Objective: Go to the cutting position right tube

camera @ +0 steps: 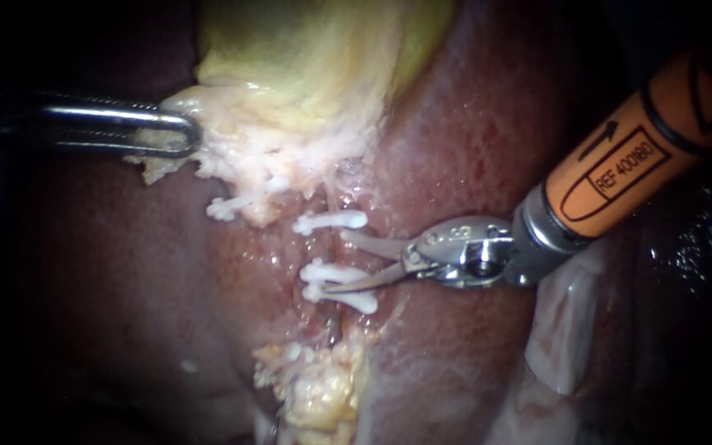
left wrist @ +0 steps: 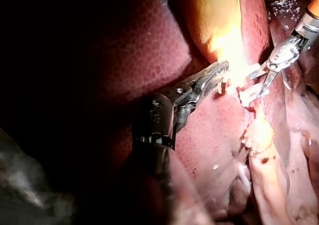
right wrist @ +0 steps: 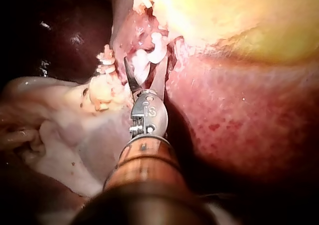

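Liver underneath, gallbladder at its upper edge. Left instrument: jaws clamped on the gallbladder's pale lower fringe. Right instrument: blades apart, gripping nothing, tips at the right tube, between its white clips.

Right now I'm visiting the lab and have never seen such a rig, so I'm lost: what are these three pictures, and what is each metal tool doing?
Two thin surgical instruments are working on a pig's liver and its yellowish gallbladder. One picture comes from the endoscope, close to the tissue. The other two come from cameras on each instrument's arm. In the endoscope view, the left instrument enters from the left, and its jaws look shut on the gallbladder's pale lower edge. The right instrument, with the orange shaft, ends in two small blades. They are open, with their tips beside white clips set in the tissue below the gallbladder. It holds nothing.
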Tool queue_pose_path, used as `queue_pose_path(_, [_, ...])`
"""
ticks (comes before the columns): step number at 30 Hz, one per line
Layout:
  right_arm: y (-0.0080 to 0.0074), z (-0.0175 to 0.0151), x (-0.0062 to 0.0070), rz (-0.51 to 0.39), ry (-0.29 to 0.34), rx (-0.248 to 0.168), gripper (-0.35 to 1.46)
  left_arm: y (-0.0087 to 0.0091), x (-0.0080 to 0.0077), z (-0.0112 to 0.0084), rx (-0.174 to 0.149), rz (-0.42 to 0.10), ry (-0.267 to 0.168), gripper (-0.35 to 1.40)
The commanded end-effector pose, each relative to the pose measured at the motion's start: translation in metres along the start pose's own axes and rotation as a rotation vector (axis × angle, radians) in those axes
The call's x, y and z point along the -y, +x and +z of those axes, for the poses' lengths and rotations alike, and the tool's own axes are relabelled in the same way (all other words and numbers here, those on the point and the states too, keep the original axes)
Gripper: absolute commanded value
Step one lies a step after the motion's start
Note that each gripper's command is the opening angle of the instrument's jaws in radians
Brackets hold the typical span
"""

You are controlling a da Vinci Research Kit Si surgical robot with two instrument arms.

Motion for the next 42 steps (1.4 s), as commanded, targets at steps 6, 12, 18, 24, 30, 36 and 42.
queue_pose_path(6, [0.0002, 0.0008, -0.0009, 0.001, 0.066, -0.075, 1.29, 0.0, 0.0, 0.0, 0.0, 0.0, 0.0, -0.35])
queue_pose_path(12, [0.0006, 0.0014, -0.001, -0.01, 0.132, -0.132, 1.29, 0.0, 0.0, 0.0, 0.0, 0.0, 0.0, -0.35])
queue_pose_path(18, [0.001, 0.0022, -0.0009, -0.008, 0.167, -0.146, 1.29, 0.0, 0.0, 0.0001, 0.0, 0.0, 0.0, -0.35])
queue_pose_path(24, [0.0012, 0.0026, -0.0006, -0.009, 0.203, -0.163, 1.29, 0.0, 0.0, 0.0001, 0.0, 0.0, 0.0, -0.35])
queue_pose_path(30, [0.0013, 0.0027, 0.0002, -0.02, 0.227, -0.178, 1.29, 0.0, 0.0001, 0.0001, 0.0, 0.0, 0.0, -0.35])
queue_pose_path(36, [0.0016, 0.0028, 0.0017, -0.027, 0.265, -0.189, 1.28, 0.0, 0.0002, 0.0001, 0.0, 0.0, 0.0, -0.35])
queue_pose_path(42, [0.0022, 0.0031, 0.0029, -0.028, 0.293, -0.205, 1.28, -0.0001, 0.0003, 0.0001, 0.0, 0.0, 0.0, -0.35])
